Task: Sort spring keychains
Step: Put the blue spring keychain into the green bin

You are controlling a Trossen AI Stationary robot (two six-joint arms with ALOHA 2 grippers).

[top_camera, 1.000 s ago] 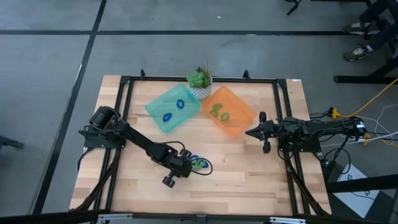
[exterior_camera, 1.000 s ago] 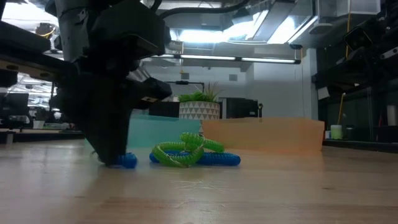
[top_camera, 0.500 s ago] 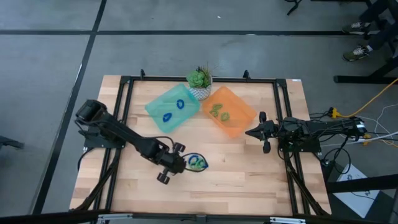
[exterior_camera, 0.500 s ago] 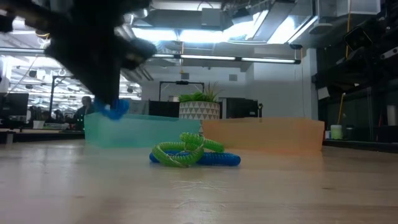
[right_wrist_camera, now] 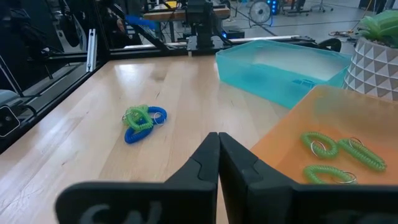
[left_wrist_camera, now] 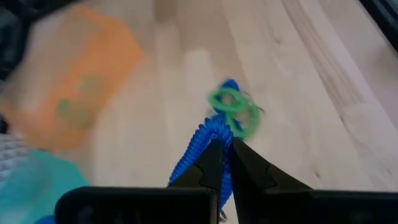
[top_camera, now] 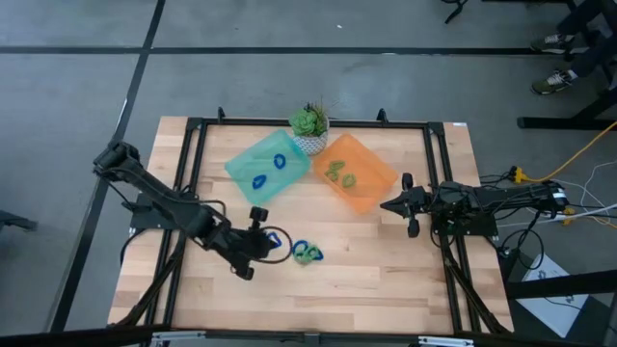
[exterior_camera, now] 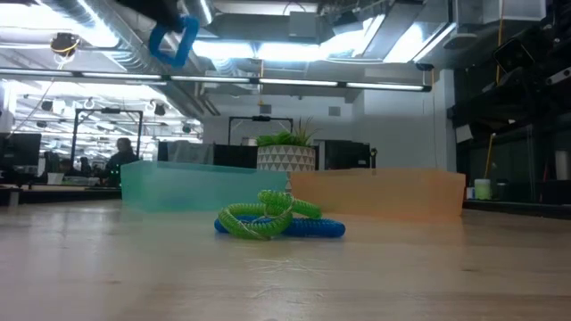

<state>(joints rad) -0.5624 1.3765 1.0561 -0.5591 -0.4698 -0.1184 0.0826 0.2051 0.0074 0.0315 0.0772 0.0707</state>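
High view: we see the pale wooden desk [top_camera: 386, 289] ringed by grey floor. The left gripper [top_camera: 258, 241] hangs over the desk's front left, jaws clamped on a blue spring keychain [top_camera: 273, 240]. Just beside it lies a tangle of green and blue keychains [top_camera: 307, 253]. The teal tray [top_camera: 243, 166] holds two blue ones; the orange tray [top_camera: 378, 178] holds green ones. A potted plant [top_camera: 310, 124] stands behind both. The right gripper [top_camera: 397, 204] waits by the orange tray, jaws together.

Low view: the held keychain hangs high up — well above the tangle on the desk. Ceiling lights and a workshop room lie beyond.

Left wrist view: jaws pinch the blue coil above the wood.

Right wrist view: jaws closed — both trays ahead.
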